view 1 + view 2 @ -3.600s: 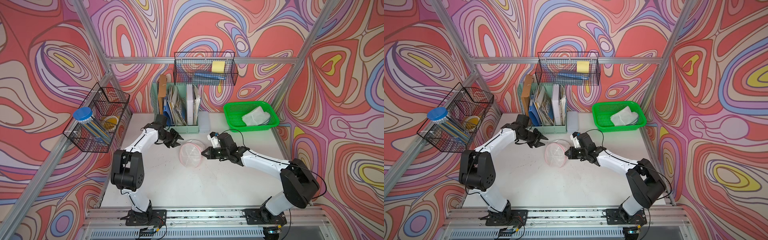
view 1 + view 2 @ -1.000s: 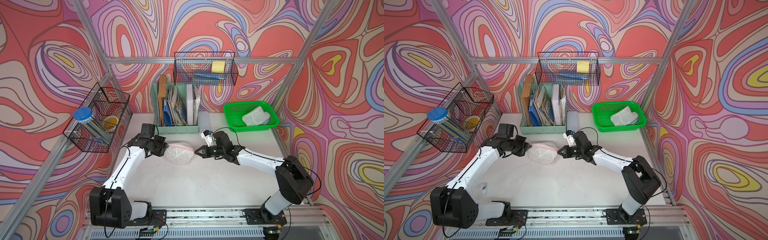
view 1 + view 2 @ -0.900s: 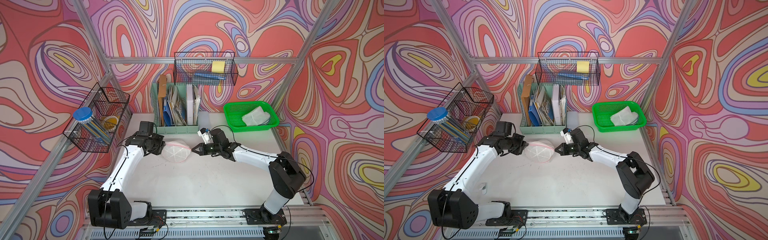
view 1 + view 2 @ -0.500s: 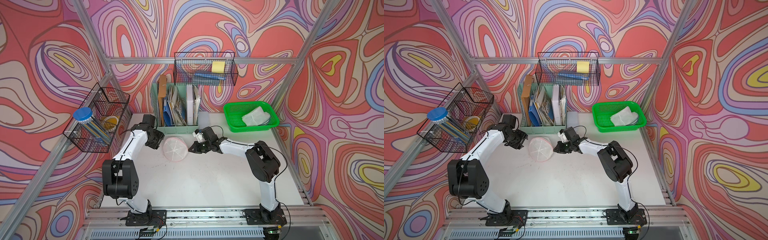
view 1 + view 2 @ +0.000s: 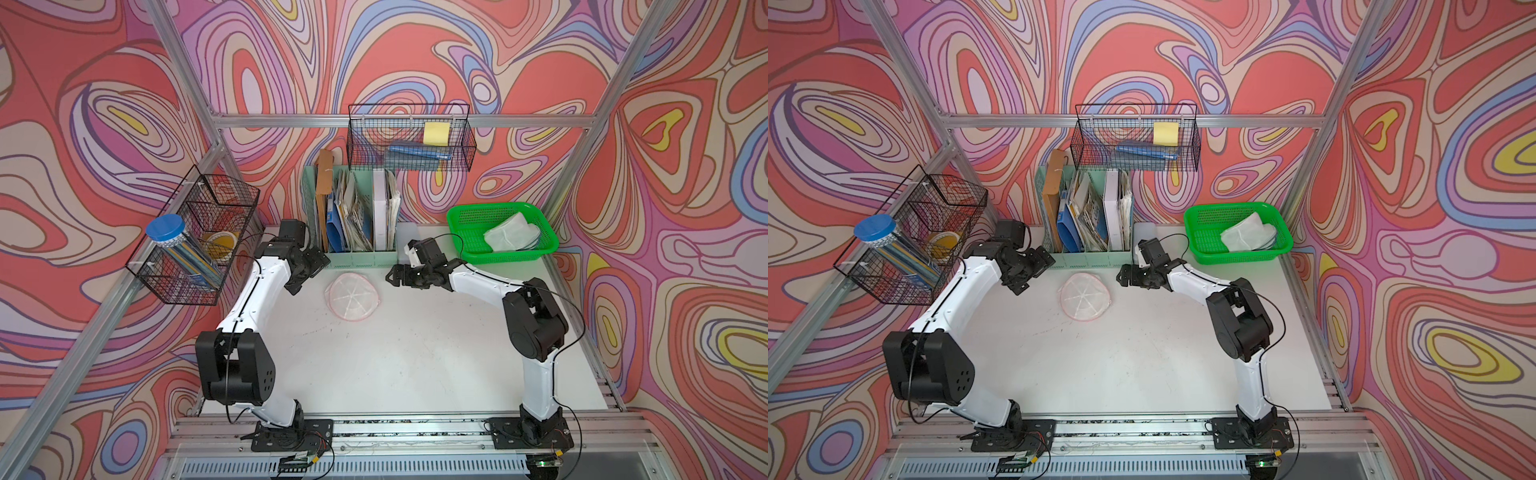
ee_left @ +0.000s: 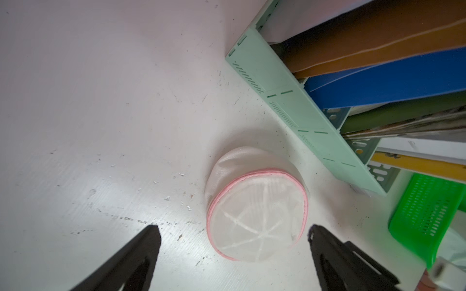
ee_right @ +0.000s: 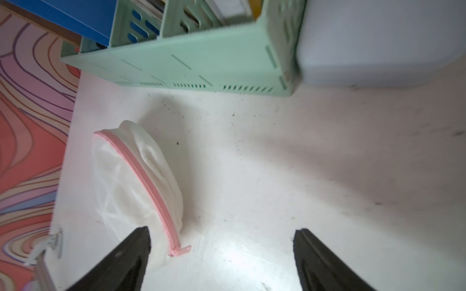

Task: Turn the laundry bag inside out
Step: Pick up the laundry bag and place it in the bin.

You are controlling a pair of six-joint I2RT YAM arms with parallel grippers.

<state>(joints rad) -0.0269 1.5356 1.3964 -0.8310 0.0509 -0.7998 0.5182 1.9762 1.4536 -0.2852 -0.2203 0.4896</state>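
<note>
In both top views the bag (image 5: 352, 296) lay on the table (image 5: 374, 365) just in front of the file rack (image 5: 353, 257), between the left gripper (image 5: 312, 275) and right gripper (image 5: 390, 278) and apart from both, with each pincer spread wide and empty. On the left wrist view the left gripper (image 6: 233, 228) stood wide with the bag (image 6: 257, 214) just ahead of it, a white mesh dome with pale ribs and a pink zip rim (image 6: 252, 175). I judged it very light, soft and floppy, only the ribs and rim giving any spring, so likely to skate on the smooth table if pushed. On the right wrist view the right gripper (image 7: 222, 229) was also wide. One finger overlapped the bag's edge in frame, and I couldn't tell contact from there. The zip's tab end (image 7: 180, 249) showed beside it. I'd pinch the pink rim near that tab and brace the opposite rim with the other arm. Couldn't tell whether the zip was open.
</note>
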